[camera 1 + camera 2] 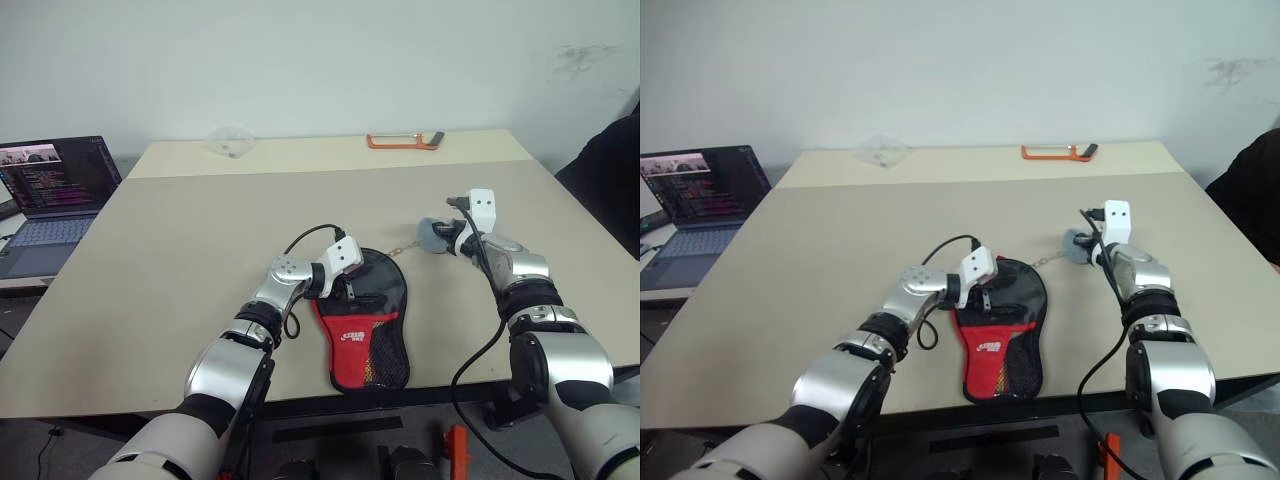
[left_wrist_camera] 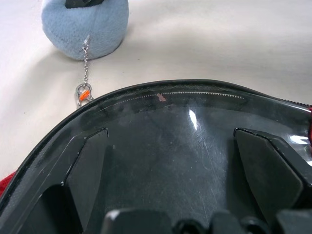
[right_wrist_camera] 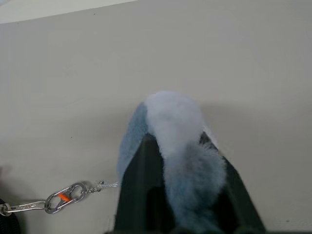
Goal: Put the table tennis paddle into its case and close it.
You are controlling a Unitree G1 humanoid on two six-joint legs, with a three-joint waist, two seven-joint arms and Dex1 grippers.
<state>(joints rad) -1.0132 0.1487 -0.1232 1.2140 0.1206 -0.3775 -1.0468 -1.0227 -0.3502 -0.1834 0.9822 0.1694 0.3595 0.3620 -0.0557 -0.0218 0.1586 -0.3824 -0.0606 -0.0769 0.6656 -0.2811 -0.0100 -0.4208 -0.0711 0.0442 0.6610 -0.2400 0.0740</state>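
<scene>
A beige counter (image 1: 200, 230) carries the case (image 1: 365, 320), a black and red paddle-shaped pouch lying flat near the front edge. Its rounded end points away from the robot and its narrow red end points toward the robot. The table tennis paddle itself cannot be made out; it may already sit inside the case, but this is not certain.

The left gripper (image 1: 348, 283) rests over the case's rounded end with its jaws spread wide, apparently pressing the pouch flat. A short chain (image 2: 85, 61) runs from the zipper pull (image 2: 83, 93) at the case's far rim out to a fluffy blue pompom (image 3: 175, 146). The right gripper (image 1: 447, 232) has its jaws closed on that pompom, just right of the case. To close the zipper, the right arm is better placed to pull the chain along the rim.
</scene>
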